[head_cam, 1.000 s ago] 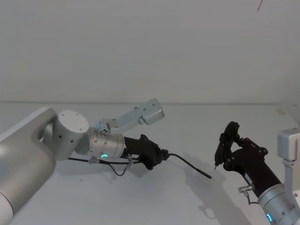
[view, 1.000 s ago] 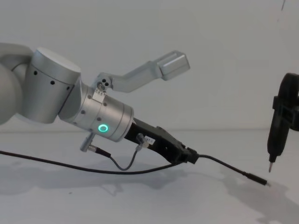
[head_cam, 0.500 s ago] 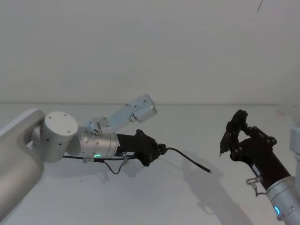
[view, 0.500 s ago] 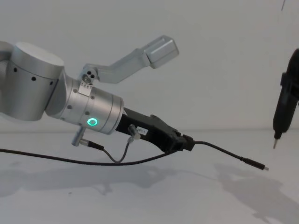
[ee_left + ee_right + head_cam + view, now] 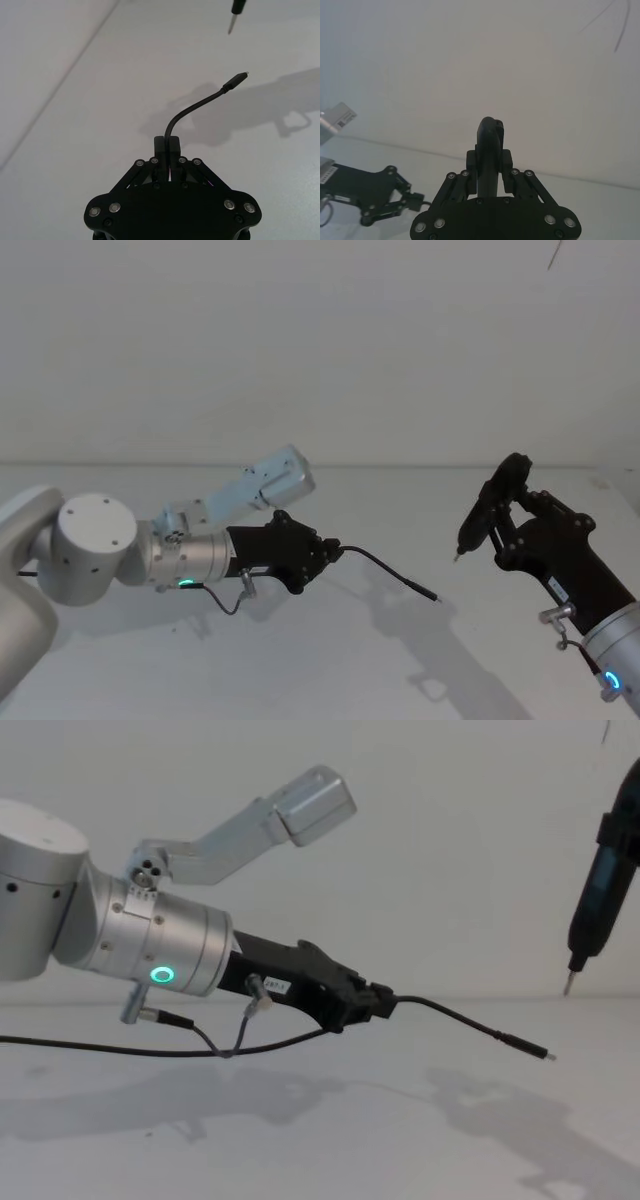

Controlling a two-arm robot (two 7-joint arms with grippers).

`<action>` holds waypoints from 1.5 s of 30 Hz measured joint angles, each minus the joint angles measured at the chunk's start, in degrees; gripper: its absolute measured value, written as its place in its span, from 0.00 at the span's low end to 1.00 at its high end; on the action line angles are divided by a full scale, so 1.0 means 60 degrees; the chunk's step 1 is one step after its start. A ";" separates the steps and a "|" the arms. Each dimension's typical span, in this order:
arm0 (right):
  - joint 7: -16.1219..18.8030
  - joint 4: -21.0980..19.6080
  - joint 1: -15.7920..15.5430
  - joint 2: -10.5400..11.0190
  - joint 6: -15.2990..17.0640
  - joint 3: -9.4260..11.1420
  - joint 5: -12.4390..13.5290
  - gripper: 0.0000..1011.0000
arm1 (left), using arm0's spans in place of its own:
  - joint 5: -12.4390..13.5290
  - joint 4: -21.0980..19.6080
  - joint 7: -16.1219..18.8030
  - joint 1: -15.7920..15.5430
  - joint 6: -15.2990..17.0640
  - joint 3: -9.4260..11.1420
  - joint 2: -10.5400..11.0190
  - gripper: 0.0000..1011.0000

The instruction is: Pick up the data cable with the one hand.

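My left gripper [image 5: 333,551] [image 5: 384,1003] is shut on the data cable [image 5: 385,573] [image 5: 455,1018], a thin black cord. The cord arcs forward from the fingertips [image 5: 169,143] to a slim black plug [image 5: 235,81] [image 5: 522,1046] that hangs above the white table [image 5: 300,1150]. Behind the gripper the cord trails left under the arm [image 5: 90,1047]. At the right, my right gripper [image 5: 503,526] [image 5: 490,160] is raised and shut on a dark pen-like tool [image 5: 488,508] [image 5: 596,885]. The tool's metal tip points down, above and beyond the plug.
A short grey looped wire [image 5: 236,1032] hangs from the left wrist. A silver camera housing [image 5: 312,804] juts up above the left arm. A plain white wall stands behind the table.
My left arm has drawn back to the left and lifted the cable, so the plug hangs higher above the table. The right gripper has risen with the tool.
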 joint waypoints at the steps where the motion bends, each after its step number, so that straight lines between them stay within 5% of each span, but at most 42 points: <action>1: 0.0058 -0.0031 -0.0001 0.0019 0.0068 0.0014 0.0088 0.28 | 0.0014 -0.0077 0.0047 0.0045 -0.0025 -0.0024 0.0044 0.05; 13: 0.0748 -0.0357 0.0085 0.0319 0.1055 0.0128 0.1195 0.28 | 0.0132 -0.1072 0.0649 0.0628 -0.0321 -0.0360 0.0539 0.05; 34: 0.0534 0.0121 0.0746 0.0440 0.1097 0.0007 0.0888 0.28 | 0.0187 -0.1559 0.0939 0.0915 -0.0465 -0.0534 0.0784 0.05; 45: 0.0803 0.0319 0.0975 0.0586 0.1470 -0.0061 0.1123 0.28 | 0.0199 -0.1629 0.0983 0.0956 -0.0481 -0.0556 0.0820 0.05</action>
